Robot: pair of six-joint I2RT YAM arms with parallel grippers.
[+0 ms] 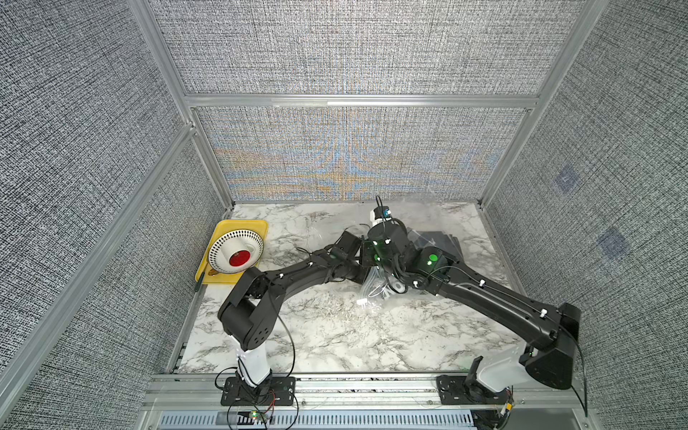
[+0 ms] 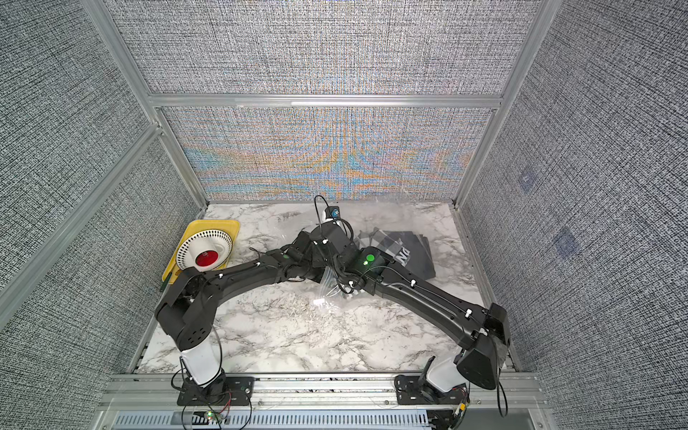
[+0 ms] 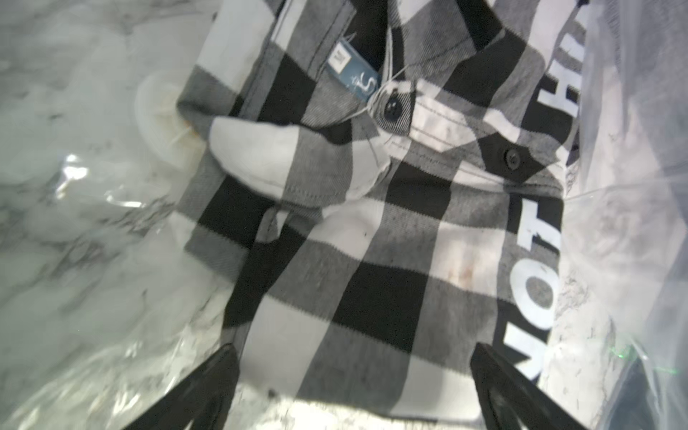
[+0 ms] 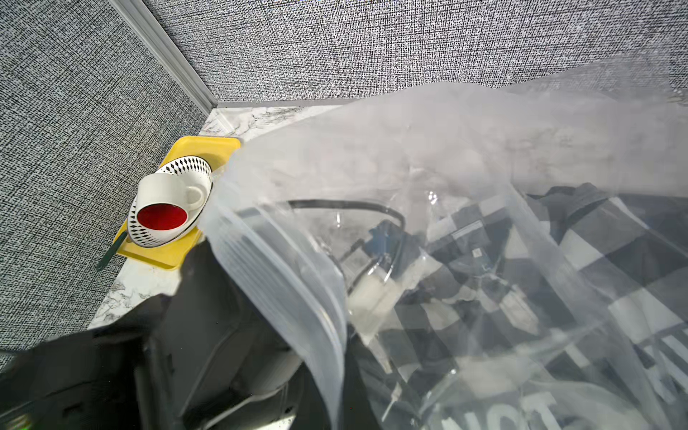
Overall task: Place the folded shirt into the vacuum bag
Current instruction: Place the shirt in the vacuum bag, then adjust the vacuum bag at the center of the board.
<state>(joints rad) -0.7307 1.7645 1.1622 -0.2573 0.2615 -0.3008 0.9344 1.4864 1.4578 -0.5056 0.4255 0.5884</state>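
The folded shirt (image 3: 372, 231), black, grey and white check with white lettering along one side, lies flat inside the see-through vacuum bag (image 4: 428, 149). Both top views show the shirt (image 2: 407, 247) at the back right of the table. My left gripper (image 3: 353, 350) is inside the bag, open, its two black fingers spread on either side of the shirt's near edge without pinching it. The bag's round white valve (image 3: 160, 119) shows beside the shirt. My right gripper (image 4: 337, 413) is shut on the bag's zip-seal edge (image 4: 290, 283) and holds the mouth up. A small white clip (image 1: 362, 301) lies on the table.
A yellow tray (image 1: 257, 227) at the back left carries a patterned saucer (image 1: 223, 242) and a tipped white cup (image 1: 238, 257) with a red inside. A dark green handle (image 1: 200, 280) sticks out at the tray's corner. Fabric walls enclose the marble table (image 1: 335, 335) on three sides.
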